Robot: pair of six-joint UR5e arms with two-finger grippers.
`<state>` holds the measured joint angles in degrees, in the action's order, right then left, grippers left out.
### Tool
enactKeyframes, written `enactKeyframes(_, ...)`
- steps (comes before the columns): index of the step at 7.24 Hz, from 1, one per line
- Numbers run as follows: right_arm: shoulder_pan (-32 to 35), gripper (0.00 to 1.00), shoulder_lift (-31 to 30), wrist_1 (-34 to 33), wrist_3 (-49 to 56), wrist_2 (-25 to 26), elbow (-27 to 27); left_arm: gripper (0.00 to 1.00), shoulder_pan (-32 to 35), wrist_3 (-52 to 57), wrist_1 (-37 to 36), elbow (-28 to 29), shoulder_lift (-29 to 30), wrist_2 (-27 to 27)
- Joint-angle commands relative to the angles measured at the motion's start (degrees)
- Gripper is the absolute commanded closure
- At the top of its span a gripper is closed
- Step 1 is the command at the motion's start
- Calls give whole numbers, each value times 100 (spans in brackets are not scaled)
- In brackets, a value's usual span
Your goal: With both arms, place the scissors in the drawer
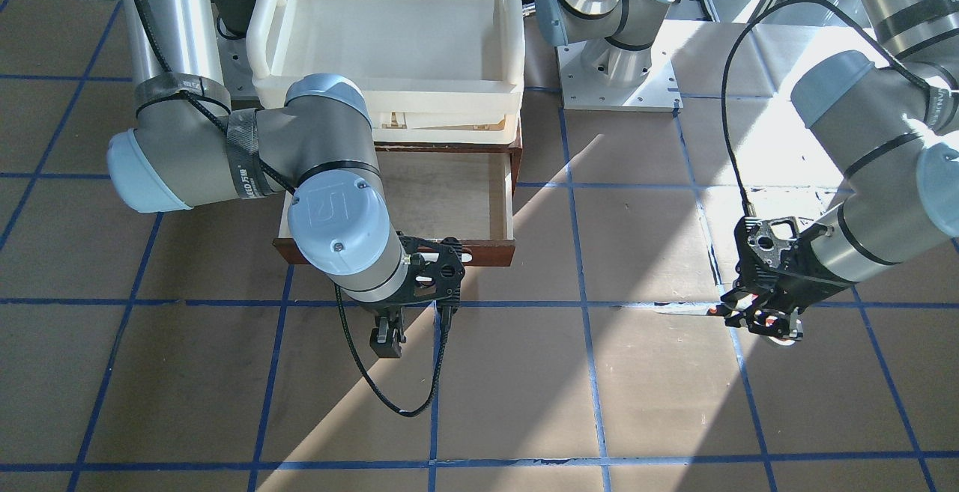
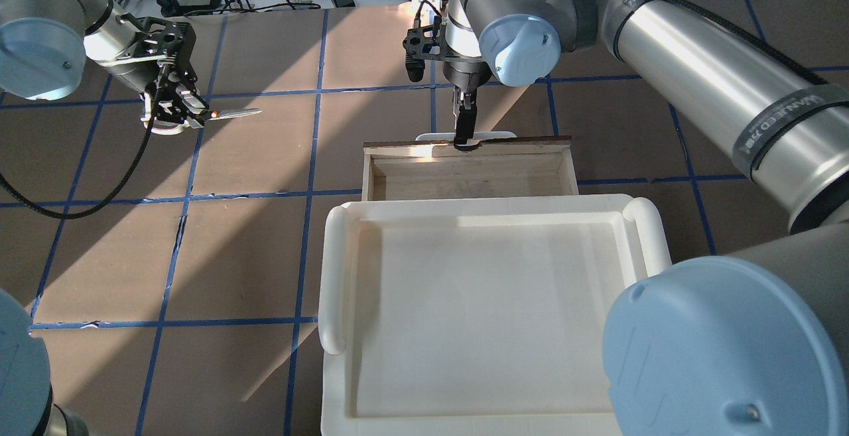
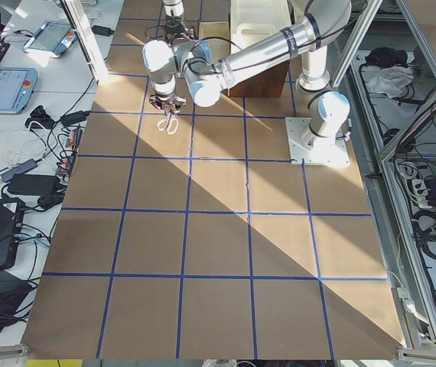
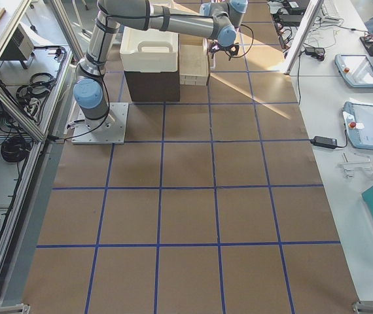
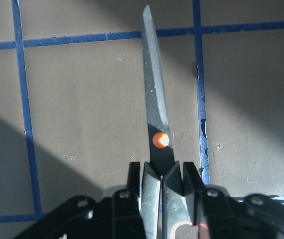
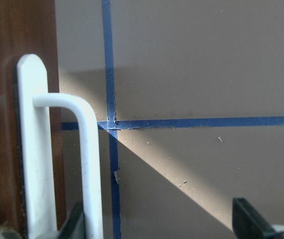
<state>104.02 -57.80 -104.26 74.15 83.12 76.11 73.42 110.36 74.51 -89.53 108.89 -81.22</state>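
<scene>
pinching the scissors [image 5: 154, 99] just behind the orange pivot dot, the left gripper [image 5: 162, 172] has both fingers pressed flat against the shanks. the shut blades stick straight out ahead of its fingertips, while the handle loops sit back under its body. below the blades is the brown table [image 2: 252, 243] with a blue tape line [image 5: 24, 99] off to one side. the scissors are clear of the surface.

the blade tips point toward the right gripper [image 2: 465, 132], which is well apart from them. its fingers are spread wide and point down at the front of the drawer [image 2: 369, 180]. in the right wrist view the white bar handle [image 6: 89, 164] runs just beside one finger, and the other finger stands far off over the table. i cannot tell if that near finger touches the bar.

the drawer is pulled open, its pale plywood inside stretching away behind the right gripper toward the robot. beyond it, the cream tray [image 2: 335, 277] sits higher up.
</scene>
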Motion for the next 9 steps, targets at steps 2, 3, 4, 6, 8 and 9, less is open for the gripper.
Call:
enactKeyframes(2,-4,0,102,-15,11,-7,-158,100,207,-313,81,-20,-114,1)
enactKeyframes(3,-4,0,129,-15,12,2,-192,100,225,-391,90,-38,-131,9)
enactKeyframes(4,-13,0,225,-15,12,-7,-306,100,260,-410,159,-38,-192,10)
enactKeyframes(6,-22,0,243,-15,3,-16,-333,100,383,-559,291,-38,-333,18)
enactKeyframes(8,-22,0,243,-15,11,-33,-333,100,418,-568,362,-47,-377,27)
enactKeyframes(9,-22,0,243,-15,3,-51,-333,100,497,-568,380,-47,-412,27)
